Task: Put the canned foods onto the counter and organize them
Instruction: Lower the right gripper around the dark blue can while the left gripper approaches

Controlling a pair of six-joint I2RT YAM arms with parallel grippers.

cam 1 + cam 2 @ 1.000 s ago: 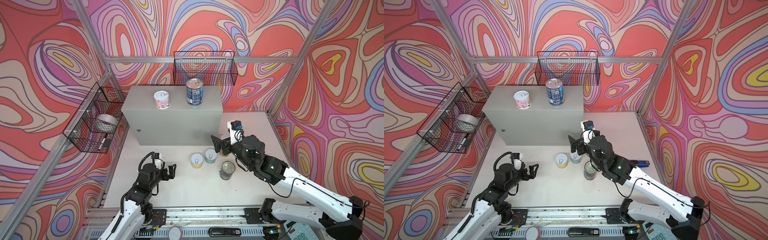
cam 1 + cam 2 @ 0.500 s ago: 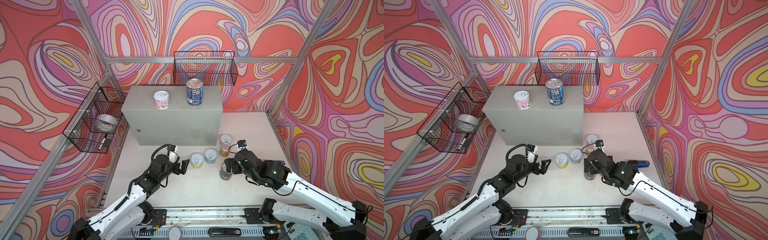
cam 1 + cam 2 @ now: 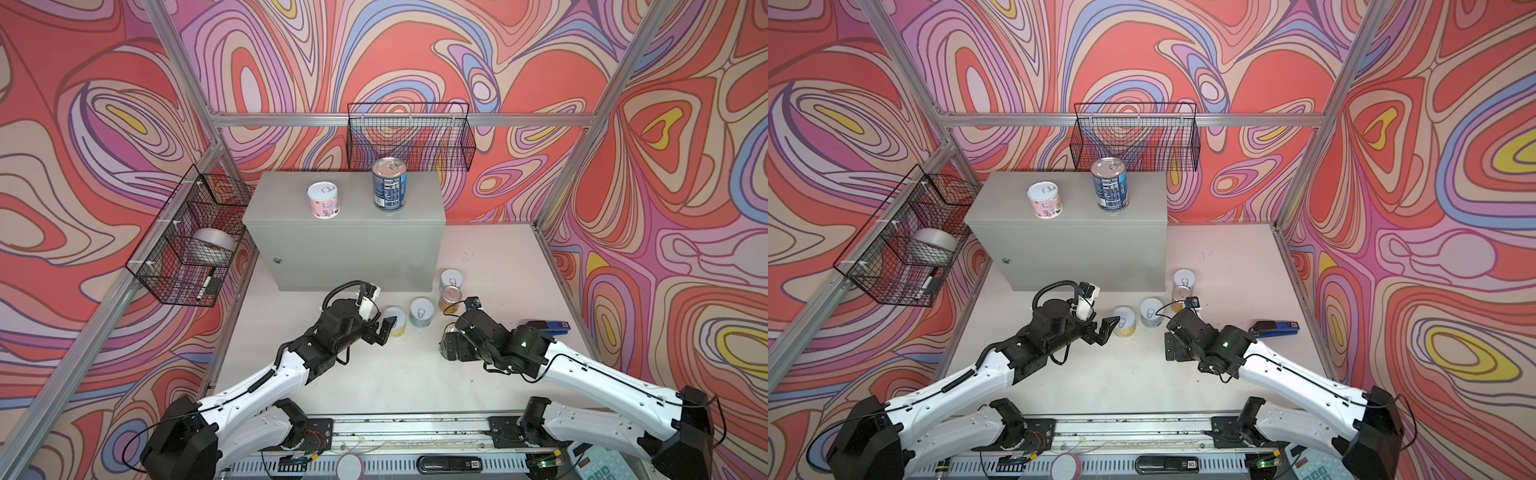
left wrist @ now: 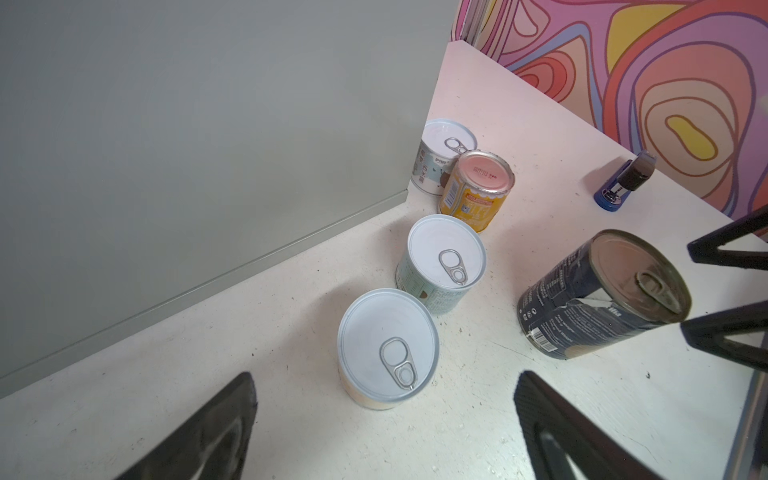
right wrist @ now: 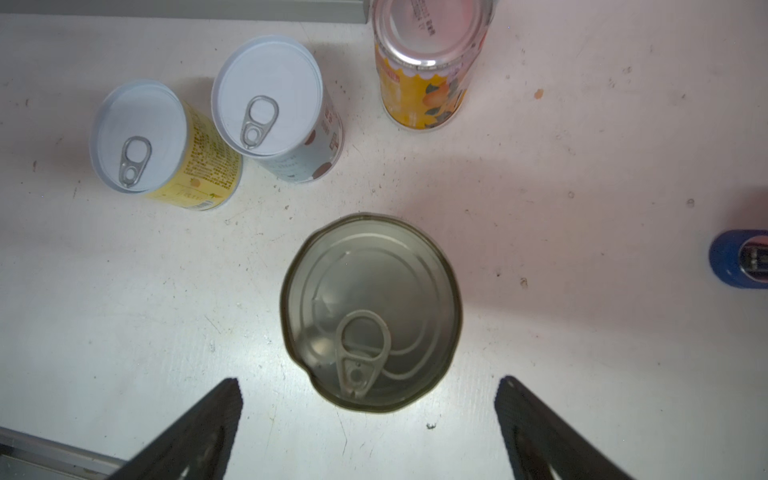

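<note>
Reaching further up the frame than a second ago, the left tool [image 3: 384,328] gapes wide beside the yellow can [image 3: 395,321]; the right tool [image 5: 365,419], lower now, hangs wide over the dark-blue can [image 5: 371,311]. Five cans [image 3: 324,200] stand on the worktop [image 3: 353,232]; the left basket [image 3: 183,245] holds a tape roll [image 3: 214,245].

Dull dented metal can lid [image 5: 371,311]

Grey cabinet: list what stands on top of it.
On the grey cabinet stand two upright cans: a short pink-labelled can and a tall dark blue can, set apart. The cans hide the patches beneath them.
</note>
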